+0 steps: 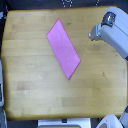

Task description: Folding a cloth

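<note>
Cloth [63, 48] flat on table [30, 75], long pink strip lying diagonal, well apart from claw [93, 35], toward exterior view's left. Claw state: cannot tell, too blurred. Nothing gripped visibly.

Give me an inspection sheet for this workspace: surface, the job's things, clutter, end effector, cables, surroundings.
Surface: wooden tabletop, light butcher-block planks, bare around the cloth.
Job's things: pink cloth, flat, a long strip lying diagonally from upper centre toward lower right; no fold visible.
Clutter: nothing seen.
End effector: robot arm enters at the exterior view's upper right, apart from the cloth; whether the end effector is open or shut cannot be told.
Cables: nothing seen.
Surroundings: white parts beyond the bottom edge, blurred; dark floor at the corners.
</note>
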